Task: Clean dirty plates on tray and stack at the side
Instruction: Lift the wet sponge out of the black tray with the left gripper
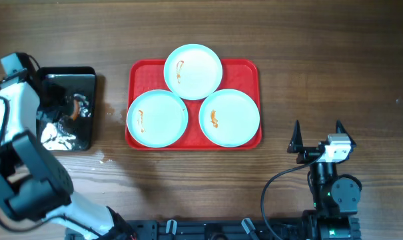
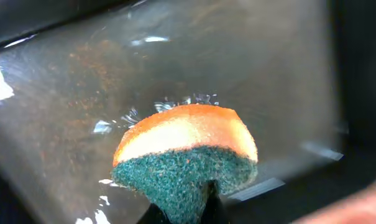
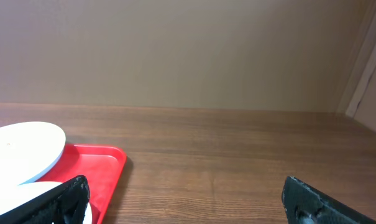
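Left gripper (image 2: 184,210) pinches sponge (image 2: 186,152) left of the tray (image 1: 253,67).
Right gripper (image 1: 317,137) gapes wide; plates (image 1: 193,71) (stiff, likely slick) want rim holds.

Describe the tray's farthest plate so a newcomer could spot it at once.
Find the red tray on the wooden table. Three pale plates form a triangle there; the farthest plate sits alone at the apex. Unlike the near-left plate and near-right plate, it overhangs the tray's far rim.

The left arm (image 1: 18,107), left of the tray (image 1: 244,70), is white and black; the right arm (image 1: 334,190) is black (white wrist block (image 1: 338,141)).
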Controlling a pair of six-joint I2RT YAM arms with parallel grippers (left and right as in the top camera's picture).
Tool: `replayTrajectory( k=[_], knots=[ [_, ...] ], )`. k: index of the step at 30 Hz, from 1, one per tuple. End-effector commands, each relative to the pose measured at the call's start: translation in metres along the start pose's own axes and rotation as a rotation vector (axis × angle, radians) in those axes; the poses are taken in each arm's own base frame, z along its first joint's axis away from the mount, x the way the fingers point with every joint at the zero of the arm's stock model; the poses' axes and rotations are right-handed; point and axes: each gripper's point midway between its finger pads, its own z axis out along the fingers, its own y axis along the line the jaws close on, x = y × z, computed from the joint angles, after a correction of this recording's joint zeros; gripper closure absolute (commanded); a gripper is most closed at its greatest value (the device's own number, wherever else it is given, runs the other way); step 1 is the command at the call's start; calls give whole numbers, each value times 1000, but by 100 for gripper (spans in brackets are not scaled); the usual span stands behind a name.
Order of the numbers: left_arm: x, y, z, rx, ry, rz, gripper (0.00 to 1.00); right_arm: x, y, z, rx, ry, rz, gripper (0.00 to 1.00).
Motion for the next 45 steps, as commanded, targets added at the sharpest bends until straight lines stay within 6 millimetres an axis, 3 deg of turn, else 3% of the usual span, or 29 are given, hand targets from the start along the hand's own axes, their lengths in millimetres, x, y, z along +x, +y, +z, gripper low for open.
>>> replayTrajectory(
  k=[1,5,8,16,18,21,27,29,32,35,38,41,45],
  knots=[
    [5,-22,-43,155,3,7,96,-3,1,-1,-6,-13,-4,0],
    [6,-31,-71,231,-24,45,96,-3,1,-1,-6,-13,-5,0],
    [3,-34,-76,244,-60,170,96,-3,1,-1,-6,-13,-5,0],
    [14,-22,-34,222,-41,252,96,-3,1,-1,-6,-13,-4,0],
    [15,-23,-35,227,-40,254,96,-3,1,-1,-6,-13,-5,0],
    [14,-30,-51,281,-53,257,96,-3,1,-1,-6,-13,-4,0],
    [5,-51,-108,432,-168,283,96,-3,1,-1,-6,-13,-4,0],
    [-2,-52,-118,434,-219,286,96,-3,1,-1,-6,-13,-4,0],
    [-13,-39,-107,341,-263,268,96,-3,1,-1,-6,-13,-5,0],
    [-14,-21,-62,235,-232,269,96,-3,1,-1,-6,-13,-4,0],
    [-8,-16,-35,203,-183,267,96,-3,1,-1,-6,-13,-5,0],
    [-7,-19,-33,220,-173,269,96,-3,1,-1,-6,-13,-4,0],
    [3,-48,-60,401,-152,313,96,-3,1,-1,-6,-13,-4,0]
  ],
)
